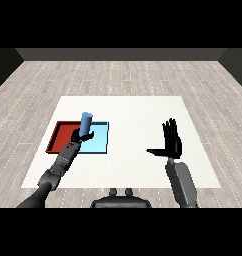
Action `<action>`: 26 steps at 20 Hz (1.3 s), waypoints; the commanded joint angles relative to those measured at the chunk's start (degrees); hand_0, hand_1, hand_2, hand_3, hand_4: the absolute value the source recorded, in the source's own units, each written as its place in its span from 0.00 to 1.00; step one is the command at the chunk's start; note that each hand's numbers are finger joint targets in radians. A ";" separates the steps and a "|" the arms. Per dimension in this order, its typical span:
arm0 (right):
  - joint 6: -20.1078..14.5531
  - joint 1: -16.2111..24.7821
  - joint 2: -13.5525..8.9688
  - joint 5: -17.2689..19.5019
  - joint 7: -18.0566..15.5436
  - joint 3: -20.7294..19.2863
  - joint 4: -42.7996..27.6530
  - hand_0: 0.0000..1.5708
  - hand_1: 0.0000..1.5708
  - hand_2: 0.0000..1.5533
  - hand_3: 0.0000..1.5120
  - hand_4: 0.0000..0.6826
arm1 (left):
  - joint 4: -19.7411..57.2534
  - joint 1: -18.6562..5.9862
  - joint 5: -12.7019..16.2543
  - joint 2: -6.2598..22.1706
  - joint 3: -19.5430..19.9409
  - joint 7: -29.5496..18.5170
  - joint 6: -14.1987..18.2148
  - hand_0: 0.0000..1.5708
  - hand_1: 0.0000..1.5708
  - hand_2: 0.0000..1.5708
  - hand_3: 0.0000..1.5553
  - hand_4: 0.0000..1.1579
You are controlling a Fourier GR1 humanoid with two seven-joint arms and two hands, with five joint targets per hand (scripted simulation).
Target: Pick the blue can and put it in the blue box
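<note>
Head view: left hand (79, 136) curled round upright blue can (86, 123), holding it over the blue tray (100, 142) just right of the red tray (60, 135), likely for release. Right hand (172, 141) idle at right, fingers spread.

The table (138, 150) top looks like plain matt white, totally smooth, no grain or shine. The floor (118, 75) around it is pale wood planks with visible grain and seams. The blue can (86, 124) has a flat, matt finish and no label. Both the red tray (60, 135) and the light blue tray (100, 142) look like smooth matt plastic. The left hand (79, 136) and right hand (172, 142) are dull black, and the forearms look like grey hard-shell plastic or metal.
</note>
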 commanded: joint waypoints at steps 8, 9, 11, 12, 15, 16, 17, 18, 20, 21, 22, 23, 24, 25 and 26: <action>3.43 -0.45 1.16 -1.07 -4.56 -2.66 8.02 0.00 0.00 0.00 0.00 0.00 | 13.09 -2.76 -4.86 -4.88 -2.35 6.83 -0.90 0.96 0.96 0.89 0.35 0.74; 4.99 0.13 -0.73 -2.75 -2.78 -3.76 6.06 0.00 0.00 0.00 0.00 0.00 | 12.34 -0.17 -3.38 -4.44 -0.82 3.76 -2.51 0.98 0.98 0.90 0.22 0.72; 5.36 0.29 -0.67 -1.83 -3.64 -3.04 6.02 0.00 0.00 0.00 0.00 0.00 | 12.96 -2.44 -2.09 -5.69 0.55 7.88 -3.53 1.00 1.00 0.94 0.00 0.60; 4.41 1.75 1.07 -1.18 -4.55 -2.05 6.14 0.00 0.00 0.00 0.00 0.00 | 12.52 -0.22 -1.09 -5.16 1.69 5.71 -3.00 1.00 1.00 0.95 0.00 0.55; 4.38 1.32 0.16 -1.74 -2.86 -2.77 4.45 0.00 0.00 0.00 0.00 0.00 | 13.78 -3.73 -5.49 -3.03 -2.19 8.98 -6.59 0.20 0.20 0.24 0.30 0.67; 4.53 -1.43 -0.82 -2.80 -1.43 -4.20 5.21 0.00 0.00 0.00 0.00 0.00 | 13.80 -2.16 -5.87 -5.78 -2.42 9.49 -1.86 0.00 0.00 0.00 0.00 0.51; 4.60 2.26 1.94 -1.01 -4.90 -1.43 3.79 0.00 0.00 0.00 0.00 0.00 | 13.81 -2.89 -6.07 -3.35 -2.42 9.99 -3.35 0.00 0.00 0.00 0.00 0.00; 2.60 -1.32 1.32 -1.38 -0.83 -2.25 4.09 0.00 0.00 0.00 0.00 0.00 | 13.82 -2.29 -6.84 -3.51 -2.91 9.21 -0.85 0.00 0.00 0.00 0.00 0.00; 4.81 -0.19 1.38 -2.53 -2.69 -2.93 4.58 0.00 0.00 0.00 0.00 0.00 | 12.37 -2.01 -5.31 -3.87 -0.93 6.05 3.33 0.00 0.00 0.00 0.00 0.00; 5.27 -2.35 0.11 -2.77 -1.28 -3.90 5.78 0.00 0.00 0.00 0.00 0.00 | 11.87 -2.33 -5.76 -4.92 -1.10 5.71 4.74 0.00 0.00 0.00 0.00 0.00; 3.77 2.78 2.45 -0.13 -3.09 -0.21 0.93 0.00 0.00 0.00 0.00 0.00 | 10.88 -0.96 -4.65 -2.93 0.05 3.52 7.03 0.00 0.00 0.00 0.00 0.00; 5.46 0.83 0.61 -2.18 -2.92 -3.28 4.40 0.00 0.00 0.00 0.00 0.00 | 9.14 -1.00 -3.02 -3.54 1.84 1.29 10.10 0.00 0.00 0.00 0.00 0.00; 6.06 -1.85 -0.70 -3.66 -1.11 -4.77 5.70 0.00 0.00 0.00 0.00 0.00 | 7.49 0.15 -1.32 -2.36 3.67 -2.22 11.85 0.00 0.00 0.00 0.00 0.00; 6.50 2.26 -0.03 -4.01 -1.92 -3.75 1.49 0.00 0.00 0.00 0.00 0.00 | 4.16 0.47 0.47 -5.20 5.56 -5.89 16.77 0.00 0.00 0.00 0.00 0.00; 5.69 0.14 1.14 -3.86 -2.49 -3.89 3.68 0.00 0.00 0.00 0.00 0.00 | 1.52 0.00 0.83 -5.00 6.11 -9.21 17.35 0.00 0.00 0.00 0.00 0.00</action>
